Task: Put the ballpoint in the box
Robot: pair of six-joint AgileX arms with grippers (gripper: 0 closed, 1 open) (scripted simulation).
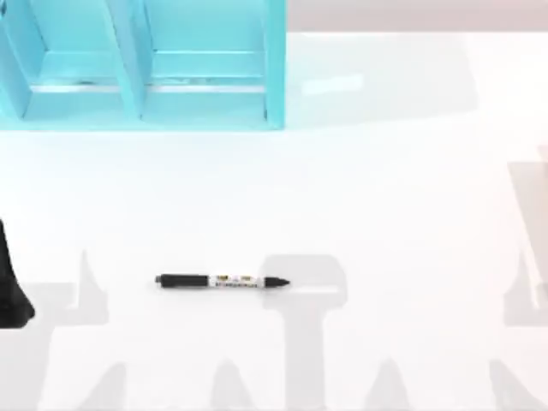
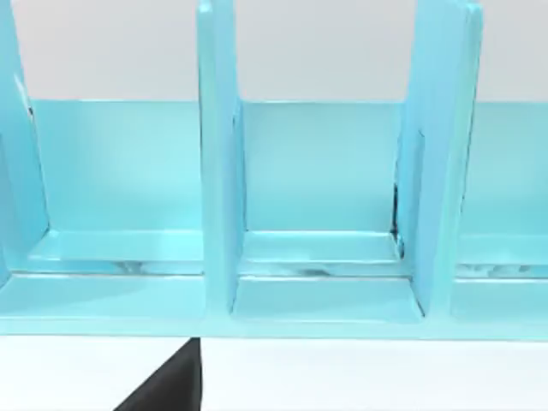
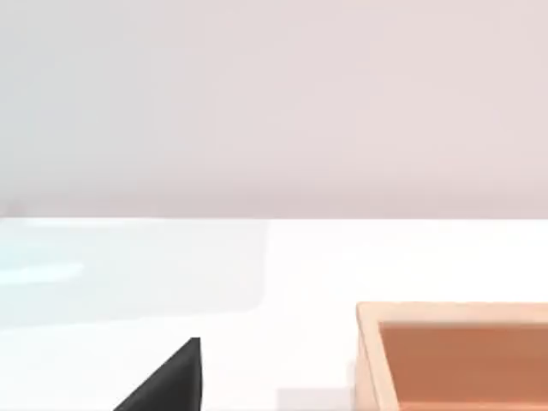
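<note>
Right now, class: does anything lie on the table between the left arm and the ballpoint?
Nothing visible does. The ballpoint lies alone on the white table, tip toward the right. The left arm sits at the table's left edge, with bare surface between them. The blue organizer stands well behind.

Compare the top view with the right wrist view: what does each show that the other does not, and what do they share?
Top view alone: the ballpoint lying flat on the table, tip toward the right, and the blue divided rack at the back left. Right wrist view alone: an orange-brown box, open on top, standing on the table. Both share the white table.
</note>
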